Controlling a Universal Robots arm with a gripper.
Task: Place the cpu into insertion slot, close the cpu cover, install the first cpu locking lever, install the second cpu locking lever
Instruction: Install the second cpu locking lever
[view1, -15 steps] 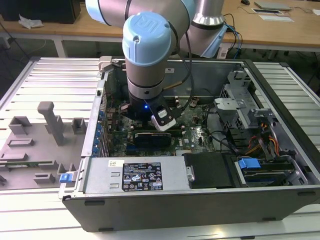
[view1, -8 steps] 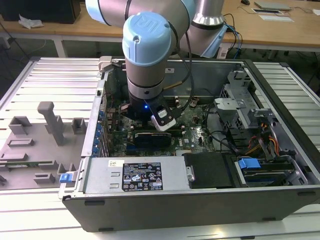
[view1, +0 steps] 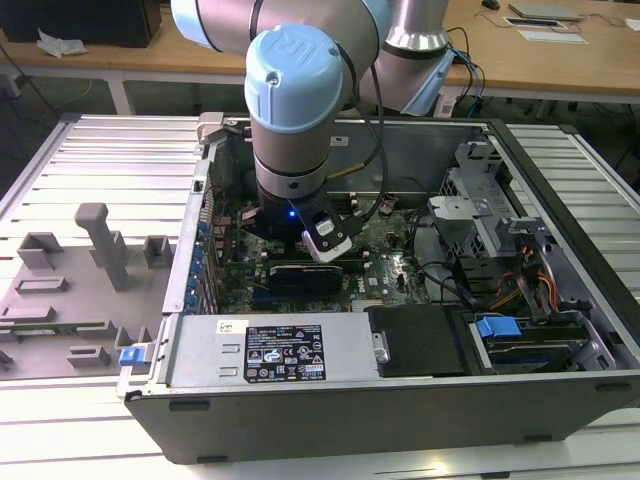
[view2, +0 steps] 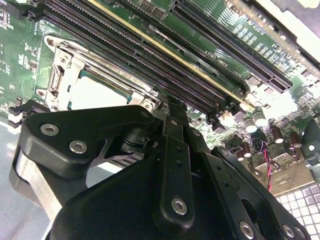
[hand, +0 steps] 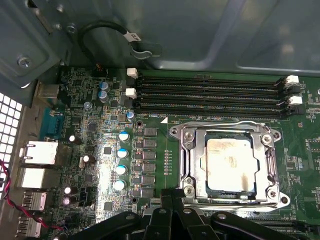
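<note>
Cpu (hand: 231, 164) lies seated in the insertion slot (hand: 192, 165), with the cpu cover (hand: 227, 131) down around it, just beyond the claw (hand: 172, 207), whose black linkage crowds the socket's near edge; its fingers are together. Memory slots (hand: 210, 95) run along the socket's far side. The computer case (view1: 400, 400) sits on a slatted metal counter (view1: 110, 160).
</note>
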